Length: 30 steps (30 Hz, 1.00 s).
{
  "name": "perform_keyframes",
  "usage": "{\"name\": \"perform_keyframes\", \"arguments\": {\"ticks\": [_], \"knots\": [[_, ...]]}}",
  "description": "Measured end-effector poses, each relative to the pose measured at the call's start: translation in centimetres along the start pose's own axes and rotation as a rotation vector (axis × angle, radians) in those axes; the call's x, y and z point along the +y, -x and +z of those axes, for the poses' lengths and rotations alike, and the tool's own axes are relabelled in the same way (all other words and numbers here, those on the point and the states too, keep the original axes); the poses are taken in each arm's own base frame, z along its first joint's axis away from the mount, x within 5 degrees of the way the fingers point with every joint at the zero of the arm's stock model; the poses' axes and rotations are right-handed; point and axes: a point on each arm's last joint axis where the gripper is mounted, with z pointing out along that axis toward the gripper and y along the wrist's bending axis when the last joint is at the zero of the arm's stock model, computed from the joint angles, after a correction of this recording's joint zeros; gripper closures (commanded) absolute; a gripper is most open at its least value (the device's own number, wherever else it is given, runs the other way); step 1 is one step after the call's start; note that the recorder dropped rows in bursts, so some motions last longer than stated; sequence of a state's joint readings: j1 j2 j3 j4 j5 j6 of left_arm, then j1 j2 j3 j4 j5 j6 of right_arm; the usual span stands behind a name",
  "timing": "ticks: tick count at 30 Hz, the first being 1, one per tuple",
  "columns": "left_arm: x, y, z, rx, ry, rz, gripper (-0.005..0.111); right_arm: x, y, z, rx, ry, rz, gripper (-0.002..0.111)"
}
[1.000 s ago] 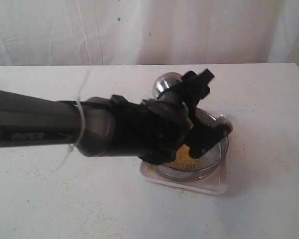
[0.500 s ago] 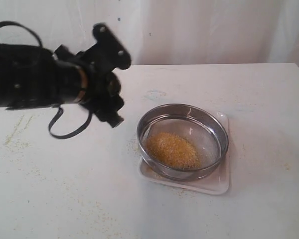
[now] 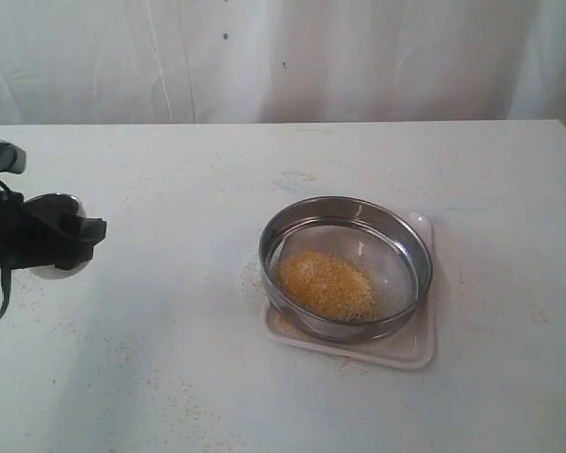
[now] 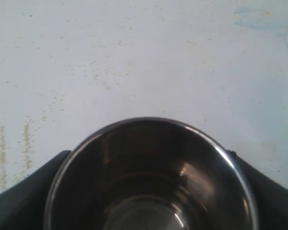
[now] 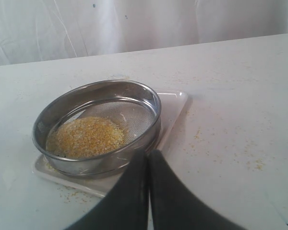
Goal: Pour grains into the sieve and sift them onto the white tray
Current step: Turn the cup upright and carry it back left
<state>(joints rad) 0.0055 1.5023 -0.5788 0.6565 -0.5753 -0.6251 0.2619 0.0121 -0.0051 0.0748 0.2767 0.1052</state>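
The sieve (image 3: 421,269) rests on the white tray (image 3: 407,349) right of the table's middle. A heap of golden grains (image 3: 325,283) lies on its mesh. My left gripper (image 3: 74,236) is at the far left edge, far from the sieve, shut on a small steel cup (image 3: 57,202). In the left wrist view the cup (image 4: 151,177) looks dark and empty, with a black finger (image 4: 26,194) on either side. My right gripper (image 5: 148,158) is shut with nothing in it, close to the tray (image 5: 176,101) and the sieve (image 5: 151,108) with its grains (image 5: 86,136); it is out of the exterior view.
Stray grains are scattered over the white table (image 3: 170,359), thickest round the tray and at the left. A white curtain (image 3: 358,57) hangs behind the table's far edge.
My left arm has drawn back from over the sieve to the far left edge, taking the cup with it. The sieve and its heap of grains are now uncovered.
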Motion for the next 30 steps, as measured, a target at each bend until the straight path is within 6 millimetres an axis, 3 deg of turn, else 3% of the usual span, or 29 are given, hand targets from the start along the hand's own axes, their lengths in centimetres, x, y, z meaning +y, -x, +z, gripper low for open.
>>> {"name": "perform_keyframes", "arguments": {"ticks": [5,25,30], "knots": [[1.3,-0.6,-0.1,0.005,0.038,-0.004,0.107,0.0,0.0,0.0,0.000,0.000,0.000,0.108],[1.7,-4.3,3.1,0.129,0.017,-0.025,0.106,0.0,0.0,0.0,0.000,0.000,0.000,0.108],[1.6,-4.3,3.3,0.111,0.005,-0.028,0.085,0.0,0.0,0.0,0.000,0.000,0.000,0.108]]}}
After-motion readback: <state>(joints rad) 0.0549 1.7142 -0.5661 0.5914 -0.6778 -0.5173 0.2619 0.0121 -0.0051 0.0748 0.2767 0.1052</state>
